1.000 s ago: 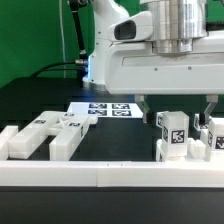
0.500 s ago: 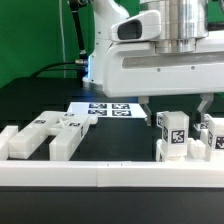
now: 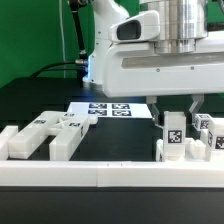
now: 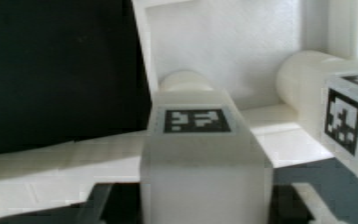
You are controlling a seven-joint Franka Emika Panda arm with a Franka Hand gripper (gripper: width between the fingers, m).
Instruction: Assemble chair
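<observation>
I am pinching my tool [image 3: 176, 108] onto the upright chair post [image 3: 172, 137] at the exterior view's right, near the front rail [image 3: 60, 176], and this high grip, I judge, is risking it tilting into the neighbouring post [image 3: 213, 136].

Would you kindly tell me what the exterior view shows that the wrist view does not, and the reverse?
Only the exterior view shows the marker board on the table behind, a group of loose white chair parts at the exterior view's left, and the white border rail in front. Only the wrist view shows the side-face tag of the tagged post from close up. Both show the pincer shut on that upright post, with a second tagged part close beside it.
</observation>
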